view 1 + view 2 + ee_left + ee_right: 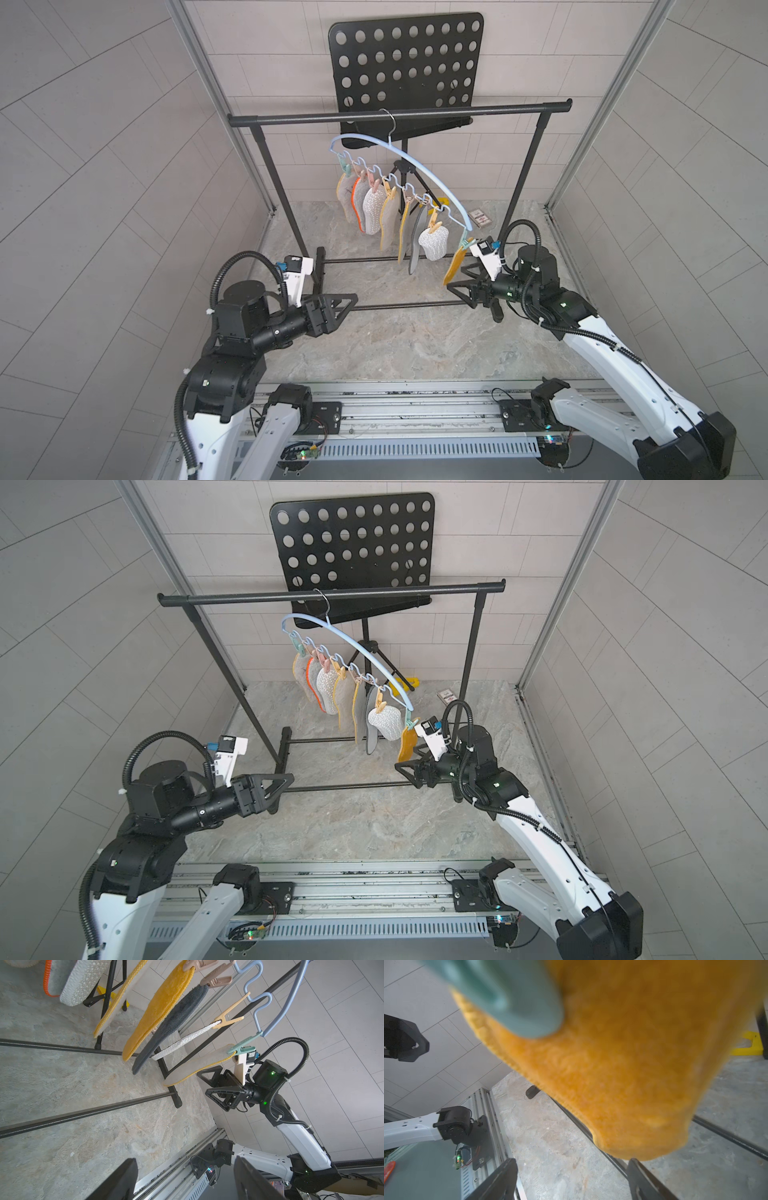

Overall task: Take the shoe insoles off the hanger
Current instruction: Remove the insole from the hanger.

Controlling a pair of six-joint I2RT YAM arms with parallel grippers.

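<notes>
The pale blue hanger [415,159] [365,652] hangs by its wire hook from the black rack bar. Several shoe insoles [374,208] [328,688] hang clipped in a row beneath it. The nearest one, a fuzzy mustard insole [454,266] [407,744] [199,1064] [623,1064], is held by a mint clip [508,997]. My right gripper [457,278] [405,762] [204,1083] [571,1161] is open just under this insole's lower tip, not closed on it. My left gripper [347,303] [286,781] [185,1158] is open and empty, low at the left near the rack's foot.
The black garment rack [399,114] spans the stone floor, its base bars [395,305] running between my two arms. A perforated black music stand [407,62] stands behind it. A small box [480,218] lies on the floor at the back right.
</notes>
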